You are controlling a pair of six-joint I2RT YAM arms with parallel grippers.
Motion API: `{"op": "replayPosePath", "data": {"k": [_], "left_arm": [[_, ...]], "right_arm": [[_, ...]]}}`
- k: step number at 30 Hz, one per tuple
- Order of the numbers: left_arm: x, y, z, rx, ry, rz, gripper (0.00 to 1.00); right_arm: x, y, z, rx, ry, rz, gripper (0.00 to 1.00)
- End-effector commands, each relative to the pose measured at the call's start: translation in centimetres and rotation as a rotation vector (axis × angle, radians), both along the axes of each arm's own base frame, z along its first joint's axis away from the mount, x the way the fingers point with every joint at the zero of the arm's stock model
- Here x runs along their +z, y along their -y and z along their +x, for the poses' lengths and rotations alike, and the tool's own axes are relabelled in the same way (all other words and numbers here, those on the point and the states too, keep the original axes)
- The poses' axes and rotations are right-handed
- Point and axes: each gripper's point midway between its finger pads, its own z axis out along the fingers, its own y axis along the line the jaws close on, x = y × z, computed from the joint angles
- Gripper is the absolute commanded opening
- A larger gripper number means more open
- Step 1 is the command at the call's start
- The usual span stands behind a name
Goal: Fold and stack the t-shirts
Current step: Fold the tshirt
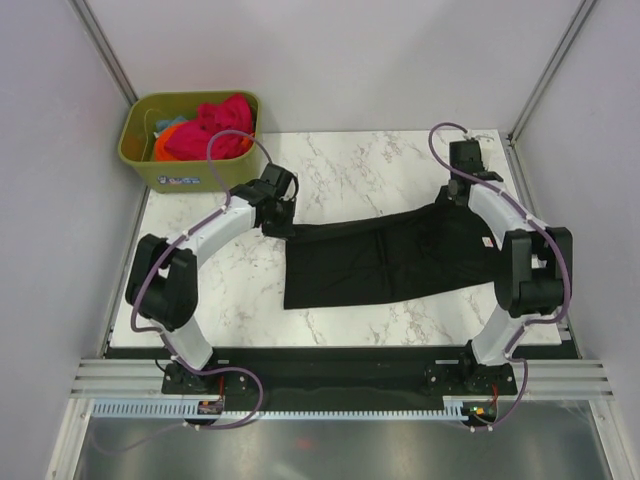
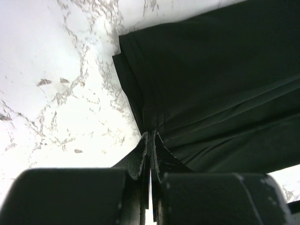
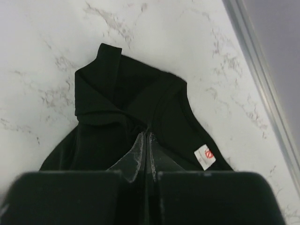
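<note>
T-shirt (image 1: 380,262) in left claw (image 2: 151,137), right claw (image 3: 146,138)

Bare tabletop (image 1: 380,160) ahead; bin (image 1: 150,168) back-left.

Robot lab test cell. Marble-print table (image 1: 340,165) boxed by plain grey panels (image 1: 330,60), aluminium post (image 1: 105,50) at its far-left corner. Left arm (image 1: 215,238) and right arm (image 1: 505,215) bolted to slotted rail (image 1: 340,380) along table's near edge. Black tee (image 1: 380,265) on table; bin (image 1: 190,168) of tees (image 1: 215,130) at far-left corner.
</note>
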Motion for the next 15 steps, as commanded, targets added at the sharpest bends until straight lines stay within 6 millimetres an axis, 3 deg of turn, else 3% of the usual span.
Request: {"op": "replayPosePath", "data": {"k": [1, 4, 8, 11, 15], "left_arm": [[1.5, -0.2, -1.3, 0.016, 0.013, -0.025, 0.02], [1.9, -0.4, -2.2, 0.017, 0.017, -0.034, 0.02], [2.1, -0.5, -3.5, 0.013, 0.023, -0.033, 0.02], [1.5, -0.5, -4.4, 0.012, 0.008, -0.028, 0.02], [0.2, -0.9, -5.8, 0.021, -0.028, 0.002, 0.02]], "right_arm": [[-0.2, -1.3, -1.6, -0.013, 0.057, 0.152, 0.0], [-1.6, -2.0, -2.8, -0.011, 0.037, 0.197, 0.0], [-1.7, -2.0, -4.2, -0.042, 0.056, 0.22, 0.0], [-1.5, -2.7, -5.2, -0.046, 0.083, 0.271, 0.0], [-1.2, -2.0, -6.9, -0.095, 0.111, 0.263, 0.0]]}}
